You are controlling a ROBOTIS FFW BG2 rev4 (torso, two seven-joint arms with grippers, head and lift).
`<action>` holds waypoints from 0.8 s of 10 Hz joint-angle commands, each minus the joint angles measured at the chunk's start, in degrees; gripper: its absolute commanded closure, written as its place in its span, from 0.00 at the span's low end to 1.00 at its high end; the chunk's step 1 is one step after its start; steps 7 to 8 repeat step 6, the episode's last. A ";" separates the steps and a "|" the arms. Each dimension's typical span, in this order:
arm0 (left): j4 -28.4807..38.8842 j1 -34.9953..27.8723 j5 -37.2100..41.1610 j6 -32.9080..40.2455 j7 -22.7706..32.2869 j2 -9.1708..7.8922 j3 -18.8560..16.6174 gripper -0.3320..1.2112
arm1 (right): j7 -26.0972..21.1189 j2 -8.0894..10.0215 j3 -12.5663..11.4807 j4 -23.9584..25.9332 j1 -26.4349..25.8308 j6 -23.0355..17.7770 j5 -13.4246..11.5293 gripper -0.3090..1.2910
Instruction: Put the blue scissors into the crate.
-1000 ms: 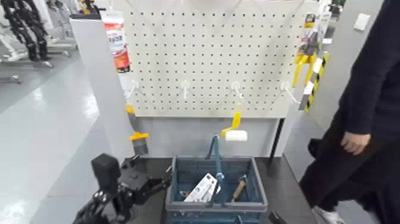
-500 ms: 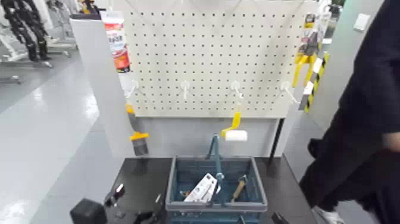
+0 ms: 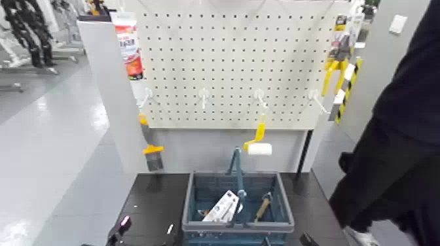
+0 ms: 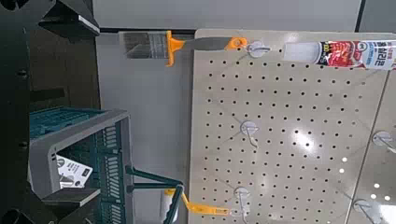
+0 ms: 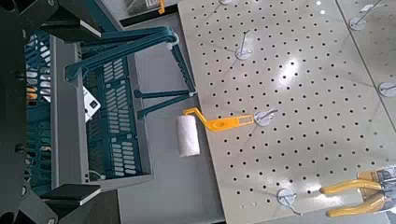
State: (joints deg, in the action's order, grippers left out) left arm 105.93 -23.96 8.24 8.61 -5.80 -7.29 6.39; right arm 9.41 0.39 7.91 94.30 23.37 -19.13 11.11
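Both left pincer [image 4: 79, 110] and right pincer [image 5: 79, 112] wide, flanking crate [image 3: 237, 226] rim, blue scissors [image 3: 226, 207] inside.

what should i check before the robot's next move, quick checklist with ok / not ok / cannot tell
1. white card inside the crate: ok, it lies slanted within the walls
2. blue scissors identifiable on that card: cannot tell, details too small
3. left hand open and empty, to the left of the crate: ok
4. right hand open and empty, to the right of the crate: ok
5. crate handle upright: ok
6. person well clear of the work area: not ok, standing close by on the right
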 commanded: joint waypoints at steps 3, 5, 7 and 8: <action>0.07 -0.03 0.11 0.27 0.52 -0.53 0.47 0.28 | -0.01 -0.04 -0.17 0.27 0.00 0.23 -0.57 0.28; 0.07 0.05 0.11 0.18 0.52 -0.71 0.55 0.28 | -0.01 -0.12 -0.26 0.44 0.00 0.58 -0.83 0.28; 0.07 0.14 0.11 0.18 0.52 -0.71 0.64 0.28 | -0.36 -0.12 -0.17 0.62 0.09 0.93 -1.01 0.29; 0.07 0.14 0.11 0.18 0.52 -0.71 0.64 0.28 | -0.36 -0.12 -0.17 0.62 0.09 0.93 -1.01 0.29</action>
